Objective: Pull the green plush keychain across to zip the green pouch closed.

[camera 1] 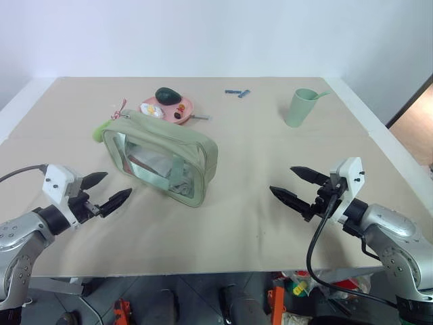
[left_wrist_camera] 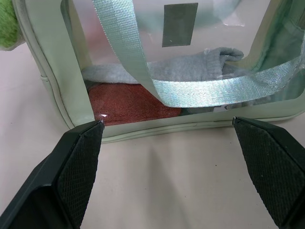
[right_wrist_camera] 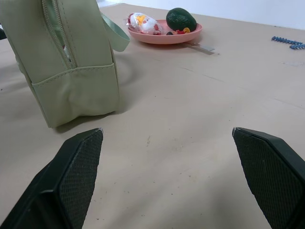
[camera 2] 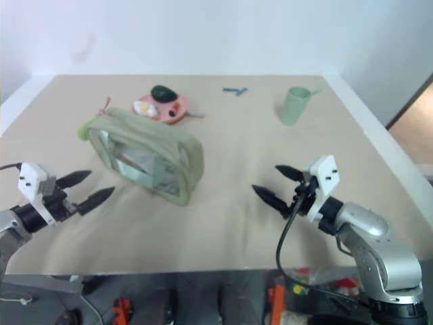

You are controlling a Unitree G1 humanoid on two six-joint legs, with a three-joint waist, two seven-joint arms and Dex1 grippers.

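The green pouch [camera 1: 162, 157] stands left of the table's middle. It is pale sage fabric with a clear side panel and a green strap [left_wrist_camera: 143, 62]. Its zipper [right_wrist_camera: 55, 33] runs along the top. The green plush keychain [camera 1: 99, 132], a lime fuzzy charm, hangs at the pouch's far-left end. My left gripper [camera 1: 118, 183] is open just left of the pouch's near side, with nothing between its fingers. My right gripper [camera 1: 281, 179] is open and empty, well to the right of the pouch and pointing at its end [right_wrist_camera: 71, 71].
A pink plate [camera 1: 186, 107] behind the pouch carries a dark avocado toy [camera 1: 168, 95] and small toy foods. A pale green cup [camera 1: 300, 107] stands at the back right. A small blue item [camera 1: 237, 92] lies at the back. The table's front edge runs close below both grippers.
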